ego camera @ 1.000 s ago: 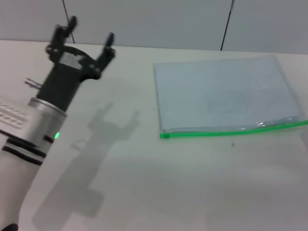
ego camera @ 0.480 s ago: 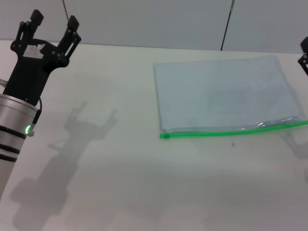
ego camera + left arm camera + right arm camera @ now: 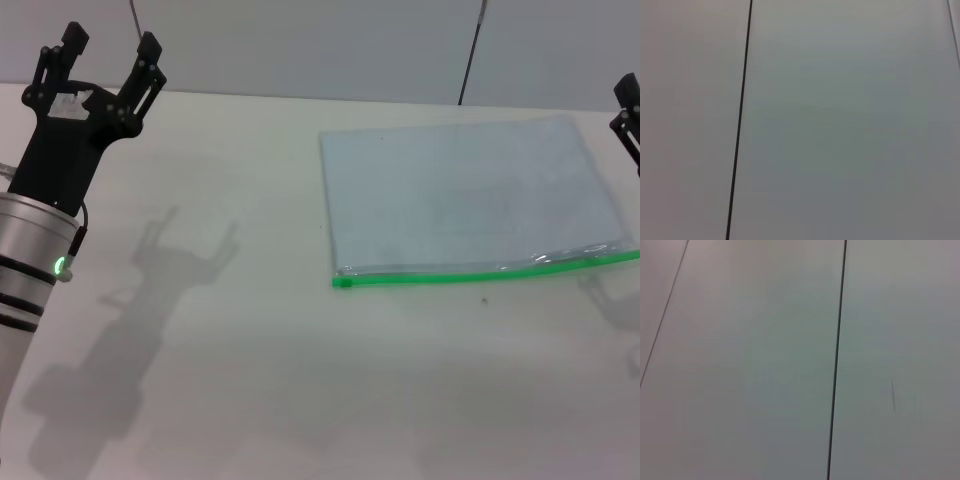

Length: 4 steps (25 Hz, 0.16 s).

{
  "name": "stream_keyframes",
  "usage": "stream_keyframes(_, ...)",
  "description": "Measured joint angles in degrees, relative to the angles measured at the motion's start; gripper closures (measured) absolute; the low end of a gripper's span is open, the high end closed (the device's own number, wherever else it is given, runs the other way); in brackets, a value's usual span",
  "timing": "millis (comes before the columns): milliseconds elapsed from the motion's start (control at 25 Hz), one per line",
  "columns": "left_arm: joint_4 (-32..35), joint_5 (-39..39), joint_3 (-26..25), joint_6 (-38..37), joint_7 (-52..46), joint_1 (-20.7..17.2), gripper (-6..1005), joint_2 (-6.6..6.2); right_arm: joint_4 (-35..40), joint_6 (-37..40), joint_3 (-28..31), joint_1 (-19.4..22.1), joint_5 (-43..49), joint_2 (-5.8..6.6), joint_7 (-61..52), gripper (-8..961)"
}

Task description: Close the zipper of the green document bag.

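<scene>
From the head view, the green document bag (image 3: 470,200) lies flat on the pale surface (image 3: 300,380), right of centre. It is a large rectangular pouch of translucent bluish-grey plastic, lightly wrinkled near its near right corner. The zipper (image 3: 485,272) runs along its near long edge as a thin bright green strip, from a squared end at the bag's near left corner out toward the right border of the view. A short stretch near the right end looks puckered and glossy; the slider cannot be made out.

The left hand (image 3: 105,62) is raised at the far left, well apart from the bag, its two dark fingers (image 3: 148,62) spread wide with nothing between them, casting a forked shadow on the surface. The right hand (image 3: 627,115) only just shows at the right border, beyond the bag's far right corner; how far it is open cannot be told.

The left wrist view shows only a plain grey wall panel (image 3: 850,125) with one dark seam.

The right wrist view shows the same kind of grey panelling (image 3: 740,365), crossed by dark seams.
</scene>
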State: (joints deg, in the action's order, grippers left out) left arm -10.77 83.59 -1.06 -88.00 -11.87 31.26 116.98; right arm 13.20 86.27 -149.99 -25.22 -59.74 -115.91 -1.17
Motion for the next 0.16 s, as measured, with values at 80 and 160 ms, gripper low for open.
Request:
stream_keyframes(80, 0.0, 0.0, 0.0, 0.6, 0.0, 0.2, 142, 0.00, 0.0, 0.0, 0.0, 0.0, 0.0, 0.02, 0.0, 73)
stream_keyframes(160, 0.0, 0.0, 0.0, 1.2, 0.1, 0.4, 142, 0.00, 0.0, 0.0, 0.0, 0.0, 0.0, 0.01, 0.0, 73)
